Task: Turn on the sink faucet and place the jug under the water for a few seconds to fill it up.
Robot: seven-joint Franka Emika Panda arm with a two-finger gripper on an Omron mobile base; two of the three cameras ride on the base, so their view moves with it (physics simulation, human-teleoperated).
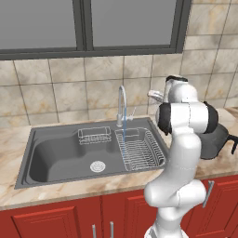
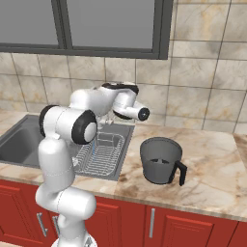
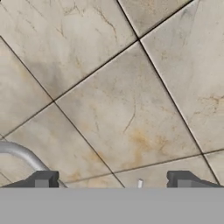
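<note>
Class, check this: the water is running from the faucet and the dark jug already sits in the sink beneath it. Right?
Not quite. The water runs from the faucet, but the jug stands on the counter right of the sink, as the right base view shows.

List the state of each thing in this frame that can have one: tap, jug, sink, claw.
sink faucet: on, spout over the wire rack side of the basin.
water: thin blue stream falling onto the wire rack.
jug: upright on the counter right of the sink, apparently empty, not held.
sink: no pooled water visible, drain uncovered.
claw: open, holding nothing, facing the tiled wall.
</note>
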